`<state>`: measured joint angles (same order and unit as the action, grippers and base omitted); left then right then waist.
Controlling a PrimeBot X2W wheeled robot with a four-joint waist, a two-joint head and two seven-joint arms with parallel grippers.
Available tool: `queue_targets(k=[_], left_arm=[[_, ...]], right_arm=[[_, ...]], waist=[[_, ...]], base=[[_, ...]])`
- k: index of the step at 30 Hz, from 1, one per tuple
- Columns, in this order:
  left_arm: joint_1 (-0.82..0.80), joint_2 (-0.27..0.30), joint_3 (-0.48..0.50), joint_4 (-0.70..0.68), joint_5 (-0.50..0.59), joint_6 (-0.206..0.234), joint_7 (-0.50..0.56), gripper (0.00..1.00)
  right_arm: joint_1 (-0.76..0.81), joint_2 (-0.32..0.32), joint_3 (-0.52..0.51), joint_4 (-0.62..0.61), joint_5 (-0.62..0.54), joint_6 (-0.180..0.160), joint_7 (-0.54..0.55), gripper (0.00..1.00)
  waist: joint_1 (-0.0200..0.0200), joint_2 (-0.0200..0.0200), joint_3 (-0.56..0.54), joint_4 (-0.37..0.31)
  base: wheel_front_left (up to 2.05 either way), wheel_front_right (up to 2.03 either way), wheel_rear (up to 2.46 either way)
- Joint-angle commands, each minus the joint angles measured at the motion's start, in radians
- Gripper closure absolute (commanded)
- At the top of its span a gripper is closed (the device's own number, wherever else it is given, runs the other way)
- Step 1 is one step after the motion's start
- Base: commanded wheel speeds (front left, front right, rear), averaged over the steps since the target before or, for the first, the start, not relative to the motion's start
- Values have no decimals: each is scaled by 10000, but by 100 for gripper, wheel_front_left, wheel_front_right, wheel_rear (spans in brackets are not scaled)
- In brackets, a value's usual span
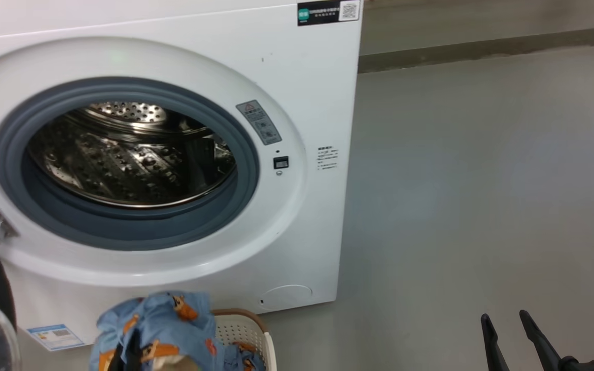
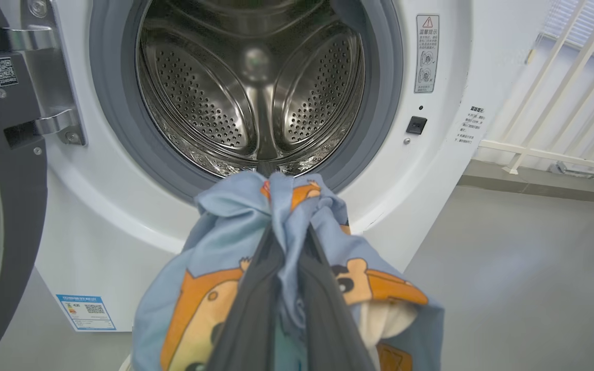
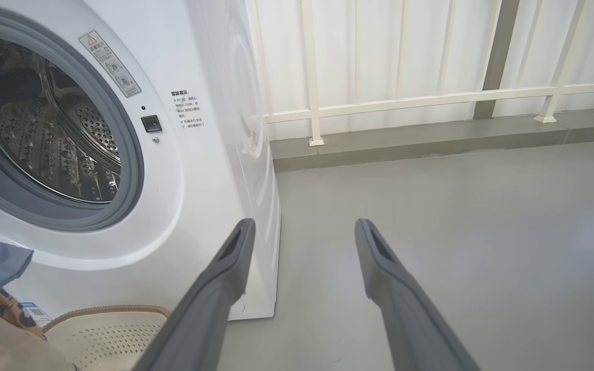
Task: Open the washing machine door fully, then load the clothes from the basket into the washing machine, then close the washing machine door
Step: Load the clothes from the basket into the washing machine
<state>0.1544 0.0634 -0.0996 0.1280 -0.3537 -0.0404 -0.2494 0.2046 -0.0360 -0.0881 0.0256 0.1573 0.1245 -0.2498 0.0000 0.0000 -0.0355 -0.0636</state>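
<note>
Clenching the left claw [image 2: 289, 234] on the clothes [image 2: 225, 242], the blue printed bundle bunching round both fingers [image 2: 248, 309] close over the basket [image 1: 245, 330]; aiming those fingers at the washing machine [image 2: 431, 170], its drum [image 2: 250, 87] mouth lying straight ahead and somewhat higher than the bundle; standing swung wide to the left, the washing machine door [image 2: 8, 216]; idling spread wide and empty, the right claw [image 3: 302, 226], well off to the right over bare floor [image 3: 482, 232]; likely calling for a forward, slightly upward push from the nearer left arm.

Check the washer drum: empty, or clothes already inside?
Empty. The drum is bare perforated steel all round; the clothes hang outside, below the opening, pinched in the left tool.
</note>
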Motion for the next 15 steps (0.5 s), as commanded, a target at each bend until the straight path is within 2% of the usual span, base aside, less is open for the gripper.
queue_targets(k=[1,8,15], left_arm=[[-635,32,391,-152,-45,-60,-124,100],[-1570,110,740,440,-173,-20,-124,100],[-2528,656,1457,1258,-287,142,-124,100]], right_arm=[[-339,-143,276,-284,-51,62,-120,0],[-337,-143,349,-342,110,62,-120,0],[-241,-143,365,-474,387,62,-120,0]], waist=[[0,0,122,-300],[0,0,320,-1257],[0,0,694,-2466]], base=[[0,0,0],[0,0,0],[0,0,0]])
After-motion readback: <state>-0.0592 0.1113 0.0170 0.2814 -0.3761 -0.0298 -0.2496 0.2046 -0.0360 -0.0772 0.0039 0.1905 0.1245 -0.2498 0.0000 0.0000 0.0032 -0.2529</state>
